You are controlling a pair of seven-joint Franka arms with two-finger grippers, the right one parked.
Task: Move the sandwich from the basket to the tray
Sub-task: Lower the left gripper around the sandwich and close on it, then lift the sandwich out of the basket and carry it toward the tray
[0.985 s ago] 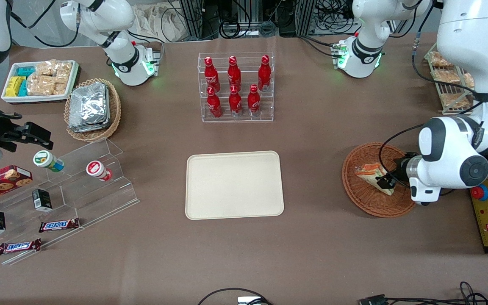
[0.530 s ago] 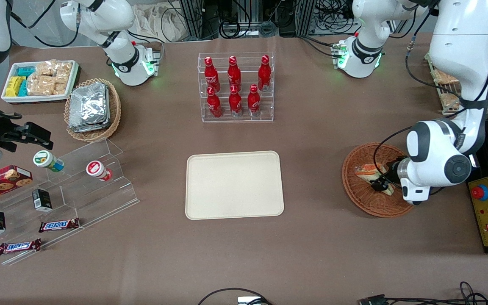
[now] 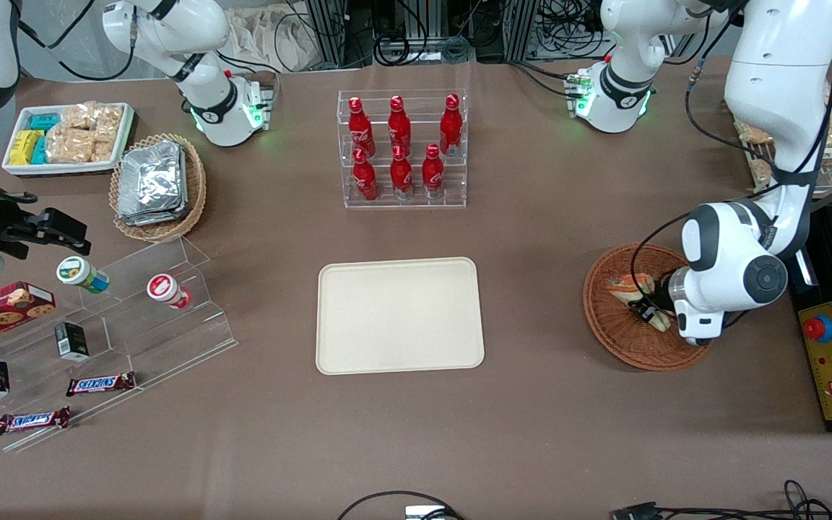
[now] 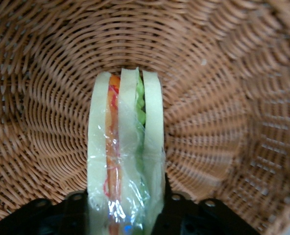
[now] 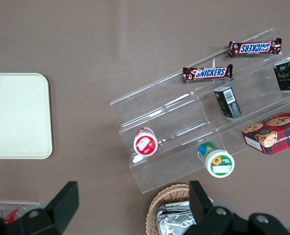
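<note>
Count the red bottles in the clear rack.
6, all in the clear acrylic rack farther from the front camera than the cream rectangular tray: upper row; lower row. None looks hidden.

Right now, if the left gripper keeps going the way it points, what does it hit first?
The gripper already straddles the sandwich, so straight on it likely meets the woven floor of the basket under the wedge; depth is unclear.

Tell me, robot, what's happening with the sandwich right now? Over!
Gripper shut on sandwich, down in basket. Sandwich not lifted clear yet. Tray bare, nothing in the way.
</note>
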